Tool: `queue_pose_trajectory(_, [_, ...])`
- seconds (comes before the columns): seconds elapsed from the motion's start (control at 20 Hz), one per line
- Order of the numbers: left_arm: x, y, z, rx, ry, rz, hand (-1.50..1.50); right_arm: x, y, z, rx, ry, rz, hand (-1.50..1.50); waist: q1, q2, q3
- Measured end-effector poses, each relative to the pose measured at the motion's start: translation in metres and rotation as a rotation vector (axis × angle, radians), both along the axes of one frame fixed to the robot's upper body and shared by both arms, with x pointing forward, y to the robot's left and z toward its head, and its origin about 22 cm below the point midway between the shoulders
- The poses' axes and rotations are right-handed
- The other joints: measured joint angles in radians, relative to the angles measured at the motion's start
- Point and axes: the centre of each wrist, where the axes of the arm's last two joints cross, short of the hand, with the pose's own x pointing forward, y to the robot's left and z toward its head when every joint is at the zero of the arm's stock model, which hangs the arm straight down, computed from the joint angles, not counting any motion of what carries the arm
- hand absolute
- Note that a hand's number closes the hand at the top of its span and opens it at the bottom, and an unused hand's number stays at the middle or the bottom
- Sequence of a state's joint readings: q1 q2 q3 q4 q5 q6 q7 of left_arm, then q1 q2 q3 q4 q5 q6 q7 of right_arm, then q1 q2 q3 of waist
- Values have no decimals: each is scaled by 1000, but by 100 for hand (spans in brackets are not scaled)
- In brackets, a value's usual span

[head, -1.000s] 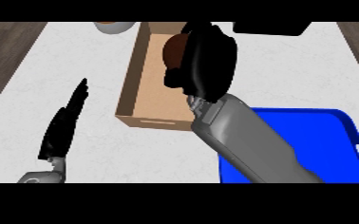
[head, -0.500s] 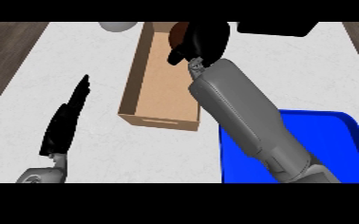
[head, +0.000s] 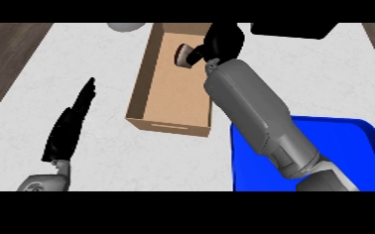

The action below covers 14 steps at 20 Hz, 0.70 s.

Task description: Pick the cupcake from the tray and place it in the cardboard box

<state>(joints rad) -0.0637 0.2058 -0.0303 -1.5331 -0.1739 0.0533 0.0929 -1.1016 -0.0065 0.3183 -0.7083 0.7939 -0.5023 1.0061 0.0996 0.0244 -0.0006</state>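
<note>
The cardboard box lies open on the white counter, long side running away from me. In its far end is the cupcake, brown-topped with a pale wrapper, tipped on its side. My right hand is right beside it, fingers curled at its right side but no longer holding it; the hand hides part of the cupcake. The blue tray sits at the lower right, partly covered by my right forearm. My left hand rests open at the lower left, fingers straight and pointing away.
A grey bowl stands at the far edge, left of the box. A black object lies at the far right. Dark wood floor shows past the counter's left edge.
My right hand has moved further away along the box to its far end, and has let the cupcake go into the box; the cupcake now shows more at the hand's left. The left hand has stayed still.
</note>
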Motion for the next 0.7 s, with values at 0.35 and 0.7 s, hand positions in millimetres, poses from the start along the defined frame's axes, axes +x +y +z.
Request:
queue_pose_trajectory(0.35, [0,5,-2,-4,3,18,0,6,-6,-2,151,-240,-97,-150,-14,-2,1])
queue_pose_trajectory(0.7, [-3,11,-6,2,17,53,0,4,-10,6,334,-480,-167,-150,-52,-16,1])
